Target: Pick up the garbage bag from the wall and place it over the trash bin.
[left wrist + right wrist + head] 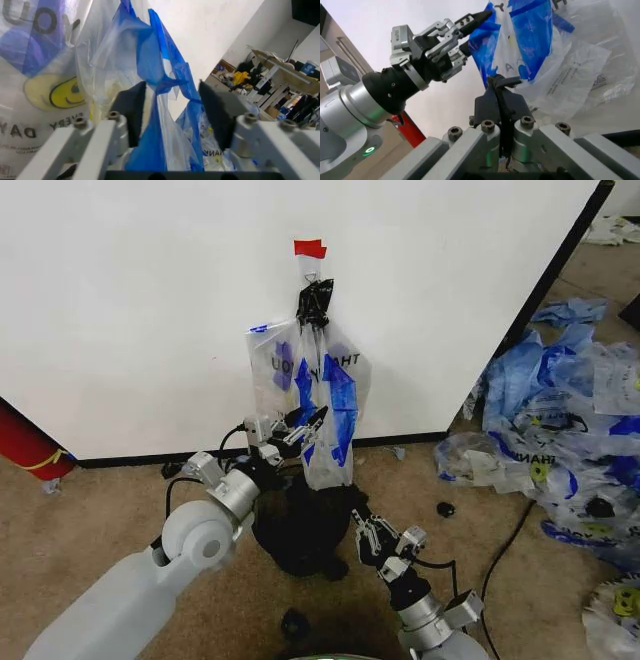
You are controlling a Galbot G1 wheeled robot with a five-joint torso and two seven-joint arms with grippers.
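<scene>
Left gripper [306, 423] open, pads straddling garbage bag [322, 395] blue fold on wall [150, 300] — right gripper [366, 531] closed, empty, above trash bin [300, 530].

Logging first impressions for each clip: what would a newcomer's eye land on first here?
The garbage bag, see-through with blue patches, hangs on the white wall under a scrap of red tape. The left gripper is up against it, open, with blue plastic between its fingers. Below sits the black trash bin, with the right gripper shut beside its rim, and a heap of similar bags litters the carpet to the right.
</scene>
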